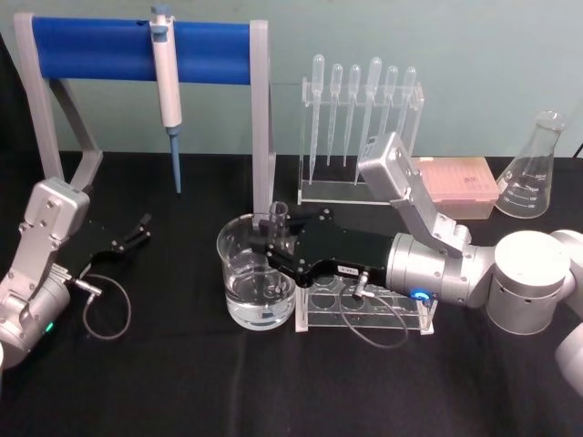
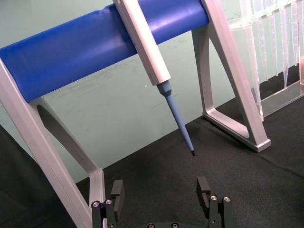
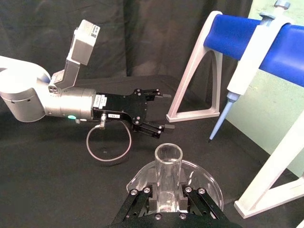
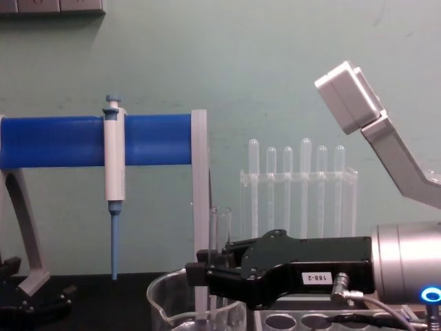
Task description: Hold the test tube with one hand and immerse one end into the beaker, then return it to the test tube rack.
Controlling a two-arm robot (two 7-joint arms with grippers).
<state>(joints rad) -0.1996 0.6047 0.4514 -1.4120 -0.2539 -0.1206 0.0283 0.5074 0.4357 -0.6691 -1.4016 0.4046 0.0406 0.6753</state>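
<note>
The right gripper (image 1: 266,238) has its fingers clamped on the test tube (image 1: 278,213), upright inside the beaker (image 1: 235,273). Off to the left, the left gripper (image 1: 138,228) hangs over the surface (image 1: 182,382), fingers spread wide.

Lots of bare black table (image 1: 273,382) at the front, plus a gap between the left gripper (image 1: 138,229) and the beaker (image 1: 239,282). Blocked at the back by the blue stand (image 1: 91,50), the hanging pipettor (image 1: 166,91) and the pipette rack (image 1: 346,193). Tight on the right: test tube rack (image 1: 383,314) just beside the beaker, right gripper (image 1: 266,238) low over that rack, gripping the test tube (image 1: 278,211) above the beaker's mouth.
</note>
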